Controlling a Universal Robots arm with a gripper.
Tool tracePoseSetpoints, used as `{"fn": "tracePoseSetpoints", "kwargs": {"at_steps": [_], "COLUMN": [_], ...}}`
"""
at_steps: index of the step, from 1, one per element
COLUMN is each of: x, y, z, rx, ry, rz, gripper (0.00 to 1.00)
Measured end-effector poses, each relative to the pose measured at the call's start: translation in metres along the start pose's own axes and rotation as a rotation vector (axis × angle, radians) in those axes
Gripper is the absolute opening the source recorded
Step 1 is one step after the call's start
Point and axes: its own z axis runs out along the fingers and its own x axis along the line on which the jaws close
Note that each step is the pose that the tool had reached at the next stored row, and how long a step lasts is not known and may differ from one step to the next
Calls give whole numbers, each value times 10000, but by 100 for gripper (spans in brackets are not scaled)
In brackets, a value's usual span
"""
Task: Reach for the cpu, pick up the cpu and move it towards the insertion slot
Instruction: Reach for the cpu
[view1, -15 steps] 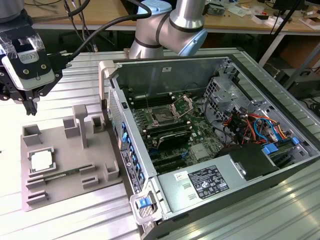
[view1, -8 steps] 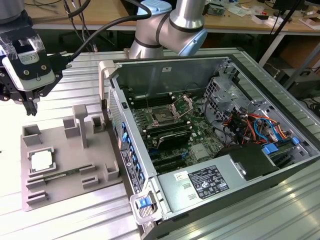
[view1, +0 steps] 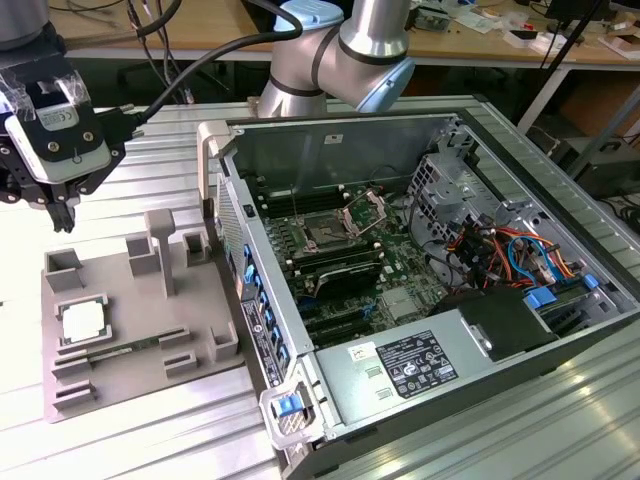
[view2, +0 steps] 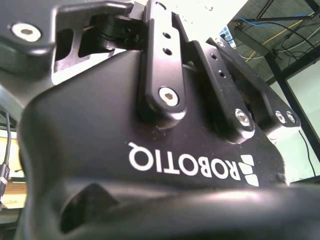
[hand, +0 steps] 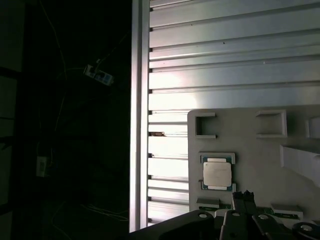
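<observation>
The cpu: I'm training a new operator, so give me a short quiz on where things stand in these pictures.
1. True or false: the cpu lies in the grey tray.
2. Fill in: the insertion slot sits inside the open computer ____.
3. The gripper is: A) over the insertion slot; B) above the tray, apart from the cpu; C) touching the cpu.
Key: 1 true; 2 case; 3 B.

Silvery cpu (hand: 217, 174) lying flat in a recess of grey tray (hand: 250, 145), tray resting on ribbed aluminium table (hand: 225, 65), dark gripper (hand: 242, 198) well above the tray and the cpu, darkness beyond table edge.
</observation>
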Motion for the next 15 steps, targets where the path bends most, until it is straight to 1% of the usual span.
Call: {"fn": "tracePoseSetpoints", "kwargs": {"at_steps": [15], "x": [0], "y": [-1], "z": [29], "rx": [0], "ry": [0], "rz": [0], "gripper": [11]}}
